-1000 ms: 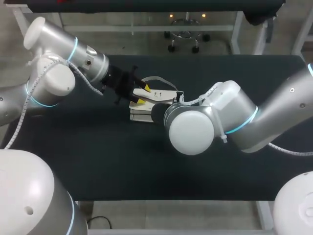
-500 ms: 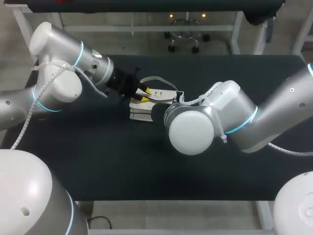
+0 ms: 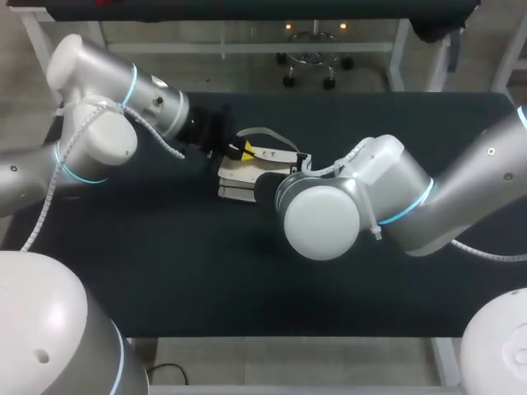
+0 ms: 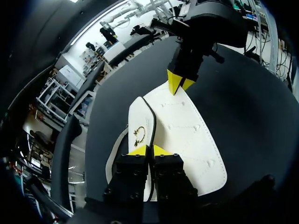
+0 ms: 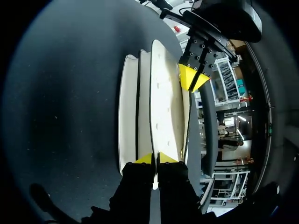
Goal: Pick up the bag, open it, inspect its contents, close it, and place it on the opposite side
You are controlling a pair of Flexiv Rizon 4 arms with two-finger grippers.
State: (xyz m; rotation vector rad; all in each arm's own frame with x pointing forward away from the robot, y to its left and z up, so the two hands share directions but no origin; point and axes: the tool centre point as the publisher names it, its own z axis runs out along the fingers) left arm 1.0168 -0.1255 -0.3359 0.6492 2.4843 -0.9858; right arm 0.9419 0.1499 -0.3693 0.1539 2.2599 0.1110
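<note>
A flat white bag [image 3: 237, 178] with stitched seams and a grey strap [image 3: 265, 132] lies in the middle of the black table. My left gripper [image 3: 240, 151] comes in from the left and is shut on the edge of the bag's flap at the left end, beside a small gold clasp [image 4: 138, 136]. My right gripper [image 5: 155, 158] is shut on the opposite end of the bag [image 5: 163, 102], pinching its upper panel. In the head view the right arm's wrist hides that gripper. Each wrist view shows the other gripper across the bag: the right one [image 4: 180, 83], the left one [image 5: 192, 78].
The black table [image 3: 206, 271] stretches bare to the front and to both sides of the bag. My right arm's large elbow [image 3: 323, 220] hangs over the table's middle, just in front of the bag.
My left gripper has closed from about half open onto the bag's left end and shifted slightly toward it. The right arm and the bag have stayed put.
</note>
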